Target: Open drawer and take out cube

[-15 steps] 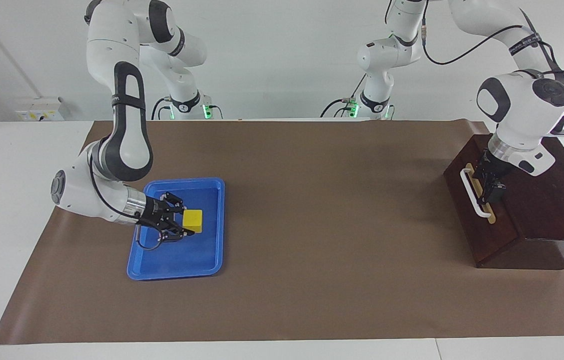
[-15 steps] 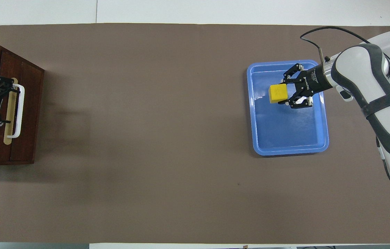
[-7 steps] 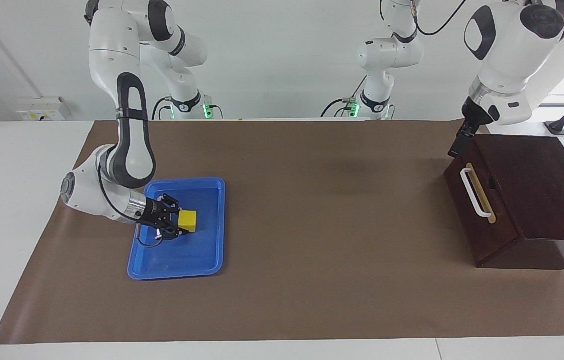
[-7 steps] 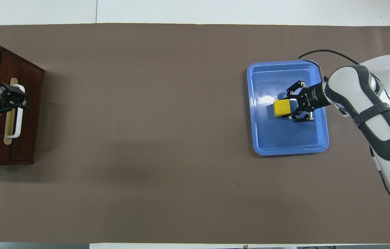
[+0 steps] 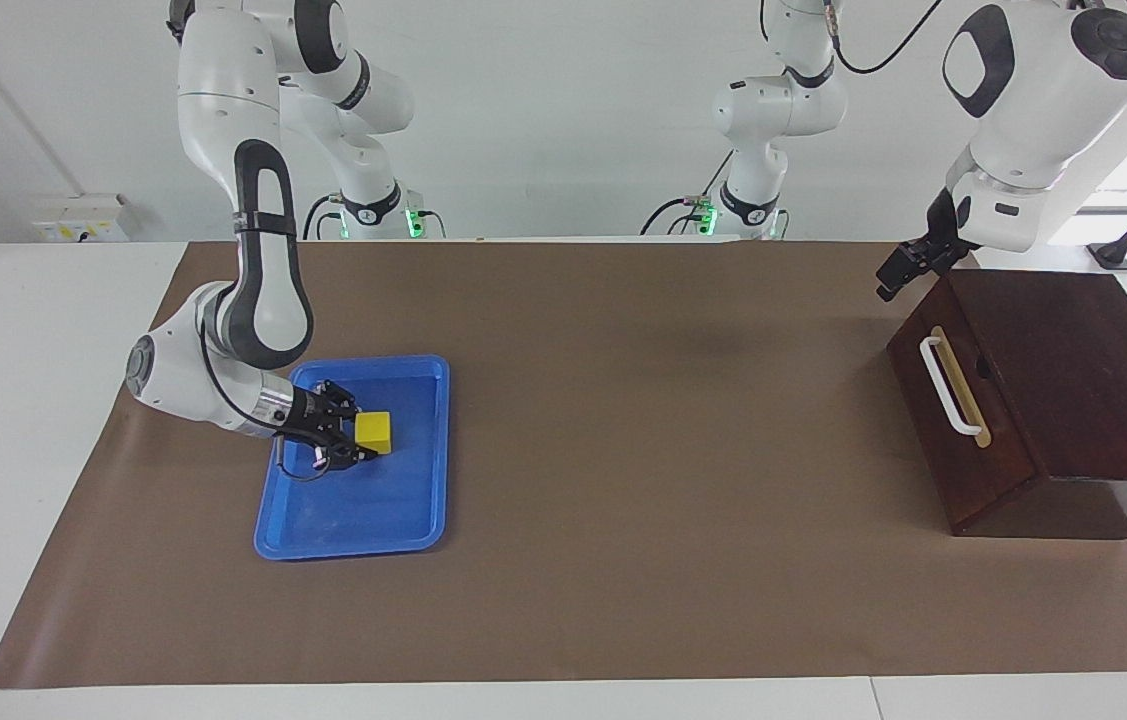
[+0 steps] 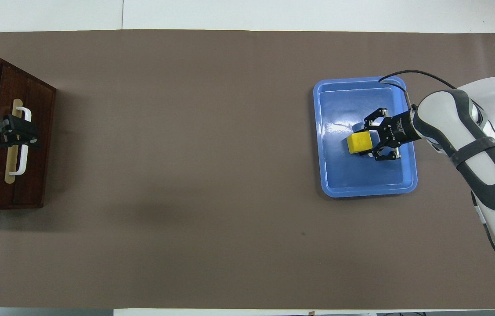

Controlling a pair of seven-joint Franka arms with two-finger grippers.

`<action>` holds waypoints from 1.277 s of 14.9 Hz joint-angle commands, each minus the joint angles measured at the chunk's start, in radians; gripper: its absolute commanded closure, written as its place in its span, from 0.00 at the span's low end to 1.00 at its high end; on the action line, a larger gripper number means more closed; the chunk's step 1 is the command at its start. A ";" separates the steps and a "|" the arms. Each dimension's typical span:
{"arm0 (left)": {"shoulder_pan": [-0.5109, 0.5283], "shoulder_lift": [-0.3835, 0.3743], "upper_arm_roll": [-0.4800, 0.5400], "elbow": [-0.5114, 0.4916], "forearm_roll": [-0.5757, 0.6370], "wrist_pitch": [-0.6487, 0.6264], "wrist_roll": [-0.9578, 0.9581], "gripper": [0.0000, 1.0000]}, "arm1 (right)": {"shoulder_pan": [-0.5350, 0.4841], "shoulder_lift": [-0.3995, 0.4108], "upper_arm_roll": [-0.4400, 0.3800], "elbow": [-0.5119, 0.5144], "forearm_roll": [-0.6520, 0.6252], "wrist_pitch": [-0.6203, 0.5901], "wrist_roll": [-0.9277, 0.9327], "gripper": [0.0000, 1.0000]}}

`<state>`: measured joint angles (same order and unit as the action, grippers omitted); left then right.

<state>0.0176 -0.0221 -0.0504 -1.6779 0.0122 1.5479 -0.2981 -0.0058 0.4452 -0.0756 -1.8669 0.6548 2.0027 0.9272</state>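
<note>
The yellow cube (image 5: 375, 432) (image 6: 359, 142) sits in the blue tray (image 5: 353, 545) (image 6: 368, 192), toward the right arm's end of the table. My right gripper (image 5: 351, 443) (image 6: 366, 141) lies low in the tray and straddles the cube. The dark wooden drawer (image 5: 938, 425) (image 6: 38, 166) is shut in its box, its white handle (image 5: 949, 385) (image 6: 24, 156) facing the table's middle. My left gripper (image 5: 901, 270) (image 6: 25, 134) hangs open and empty in the air above the drawer box, clear of the handle.
A brown mat (image 5: 623, 420) covers the table between the tray and the drawer box (image 5: 1073, 360). The box stands at the left arm's end, at the mat's edge. White table margins (image 5: 23, 400) surround the mat.
My right gripper came down with the cube, which now rests on the tray floor. My left gripper left the drawer handle and rose high above the box. The drawer stayed shut.
</note>
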 commanded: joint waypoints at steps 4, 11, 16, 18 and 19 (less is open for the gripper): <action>0.048 0.028 -0.042 0.079 -0.018 -0.080 0.132 0.00 | -0.008 -0.026 0.000 -0.031 -0.003 0.010 -0.054 0.00; 0.064 -0.002 -0.055 0.076 -0.014 -0.077 0.243 0.00 | 0.007 -0.054 -0.001 0.113 -0.009 -0.099 0.114 0.00; 0.038 -0.006 -0.059 0.075 -0.018 -0.077 0.243 0.00 | 0.018 -0.209 0.000 0.118 -0.011 -0.177 0.246 0.00; 0.012 -0.006 -0.059 0.070 -0.018 -0.077 0.247 0.00 | 0.020 -0.264 0.002 0.123 -0.021 -0.226 0.277 0.00; 0.012 -0.006 -0.057 0.073 -0.018 -0.077 0.247 0.00 | 0.020 -0.285 0.004 0.144 -0.049 -0.258 0.277 0.00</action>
<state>0.0438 -0.0196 -0.1145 -1.6133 0.0069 1.4936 -0.0625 0.0107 0.2155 -0.0743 -1.7248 0.6447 1.7843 1.1764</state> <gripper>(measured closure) 0.000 0.000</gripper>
